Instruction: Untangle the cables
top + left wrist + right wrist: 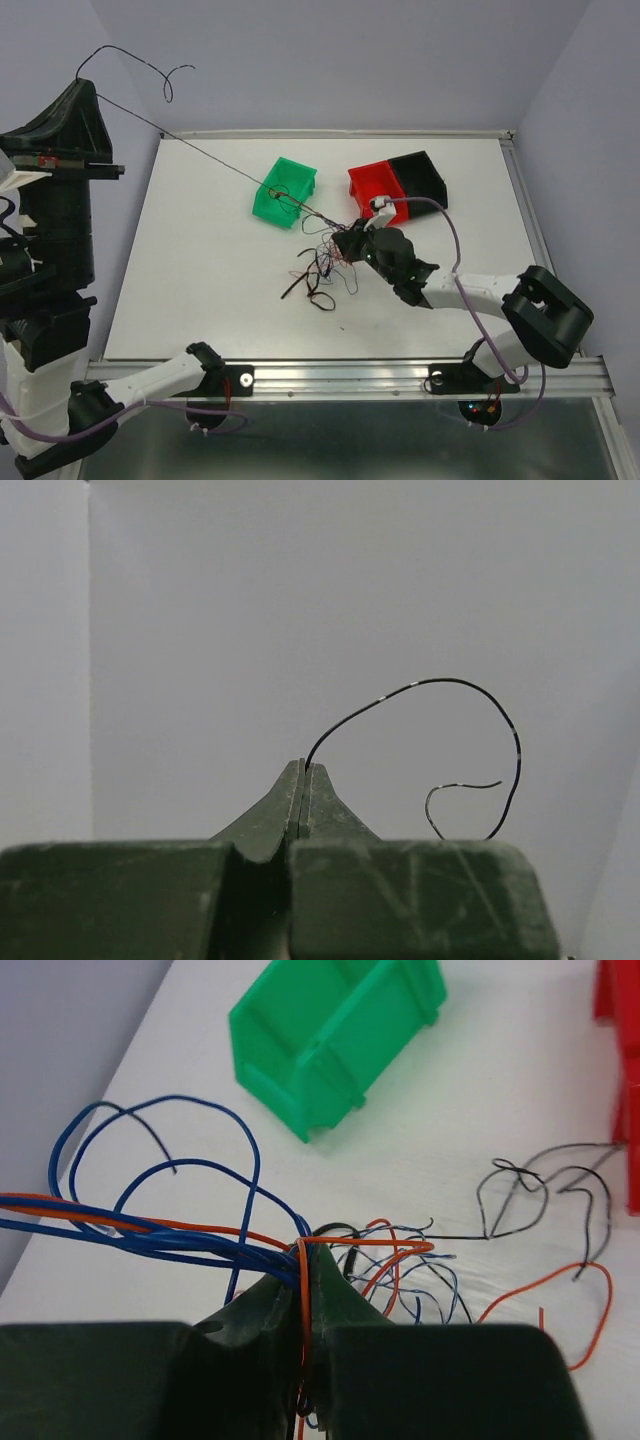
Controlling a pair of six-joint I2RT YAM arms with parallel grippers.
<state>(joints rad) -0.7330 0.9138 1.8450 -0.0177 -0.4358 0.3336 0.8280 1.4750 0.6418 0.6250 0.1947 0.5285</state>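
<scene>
Both grippers clamped on wires, one strand pulled taut.

The left gripper [304,770], raised at the upper left of the top view, is pinched tight on a black wire [440,682]. The wire's free end curls above the tips, and the rest runs straight down across the green bin [285,190] to the tangle. The right gripper [305,1260], at mid-frame, is closed on orange and blue strands of the cables [325,262]. These hang bunched above the table [200,280], just below the green bin and the red bin [377,185].
</scene>
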